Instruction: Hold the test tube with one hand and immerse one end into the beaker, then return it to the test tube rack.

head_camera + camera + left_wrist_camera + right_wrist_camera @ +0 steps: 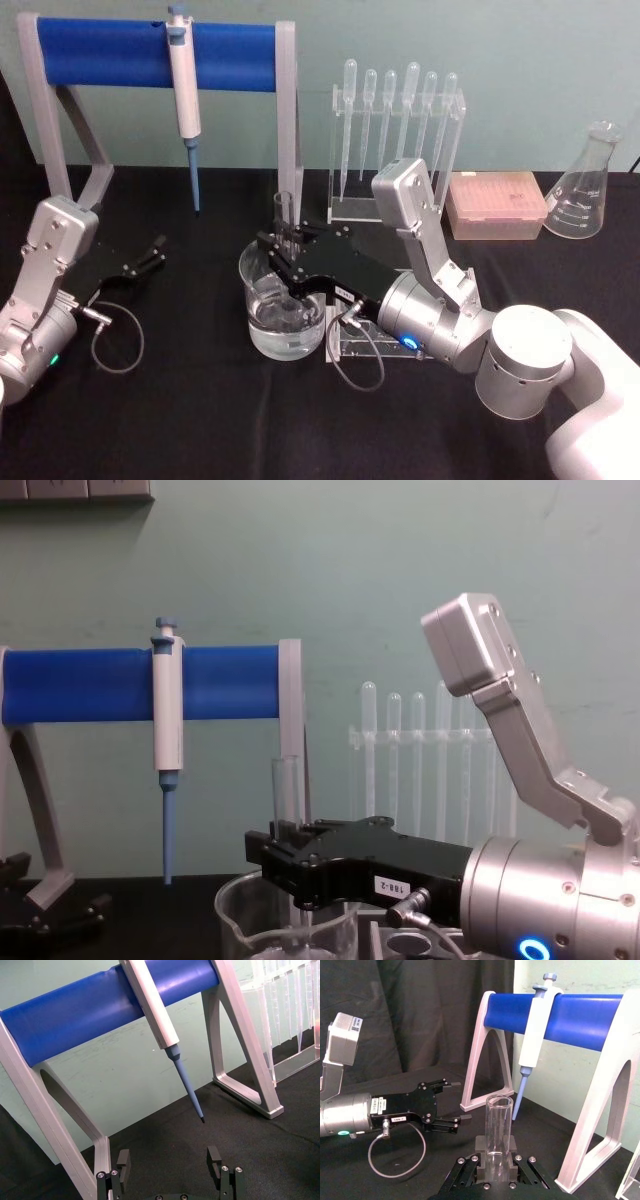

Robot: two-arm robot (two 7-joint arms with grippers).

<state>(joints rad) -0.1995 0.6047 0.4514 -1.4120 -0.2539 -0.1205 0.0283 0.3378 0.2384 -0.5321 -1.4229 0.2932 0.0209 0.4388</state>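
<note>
Now right tool (283, 243) clamped on upright test tube (283, 212), lower end seemingly inside beaker (283, 305), left tool (152, 252) spread, empty.

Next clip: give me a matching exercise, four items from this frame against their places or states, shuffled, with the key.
Items
1. test tube
2. pipettor
3. left gripper
4. Erlenmeyer flask

Places or states
A. hanging on the blue bar
B. open, low over the black table
C. upright in the right gripper, over the beaker
D. standing at the table's far right

Pairs: 1-C, 2-A, 3-B, 4-D
</note>
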